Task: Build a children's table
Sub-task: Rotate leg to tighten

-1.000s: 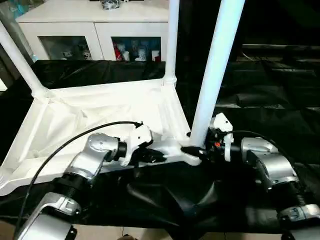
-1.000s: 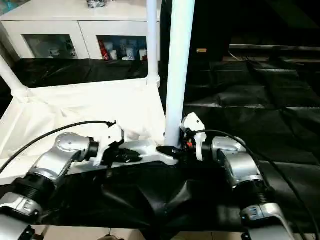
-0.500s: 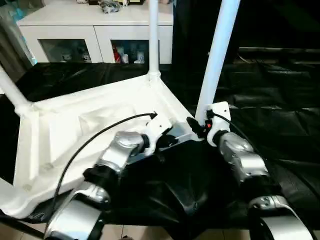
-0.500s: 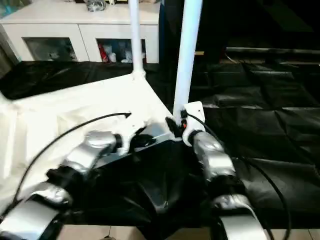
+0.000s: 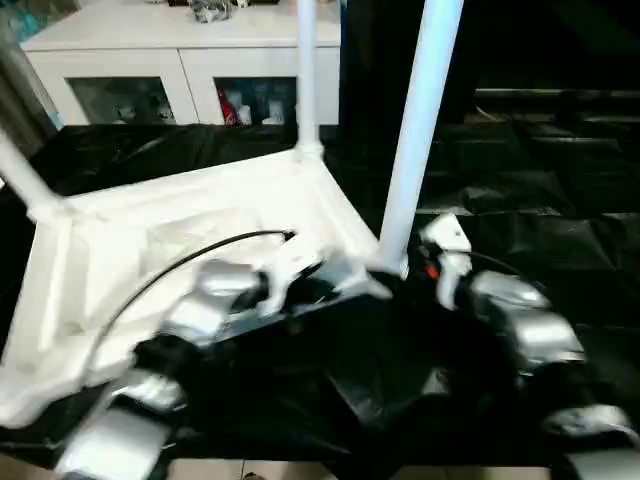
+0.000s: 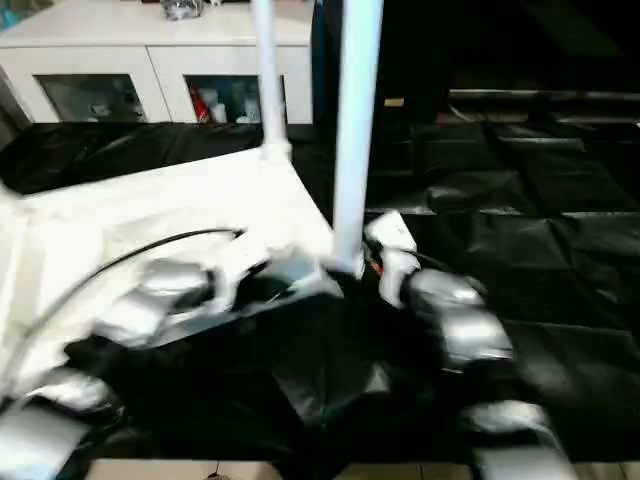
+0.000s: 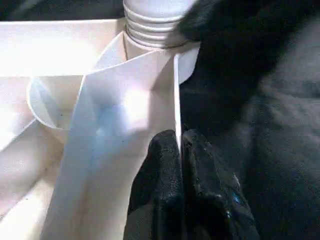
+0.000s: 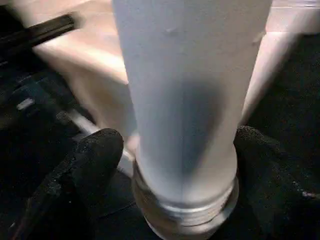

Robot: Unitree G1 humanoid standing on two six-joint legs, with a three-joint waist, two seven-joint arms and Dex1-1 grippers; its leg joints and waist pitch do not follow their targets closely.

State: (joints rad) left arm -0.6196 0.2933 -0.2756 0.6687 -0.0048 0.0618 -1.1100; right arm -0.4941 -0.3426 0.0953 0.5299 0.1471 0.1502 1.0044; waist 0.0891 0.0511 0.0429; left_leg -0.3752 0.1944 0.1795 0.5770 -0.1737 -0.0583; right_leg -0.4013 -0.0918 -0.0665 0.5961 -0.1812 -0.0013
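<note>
At the near edge of the upturned tabletop (image 5: pixel 180 240), lying on black sheeting (image 5: pixel 540 180), the left gripper (image 7: pixel 181 150) pinches the thin rim, while the right gripper (image 8: pixel 175 150) spreads wide, its fingers (image 8: pixel 87 165) either side of the upright near-right leg (image 5: pixel 415 130), short of the far white cabinet (image 5: pixel 170 60).

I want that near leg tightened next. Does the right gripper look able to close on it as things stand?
Probably yes: the right gripper has a finger on each side of the near leg, nothing between.
</note>
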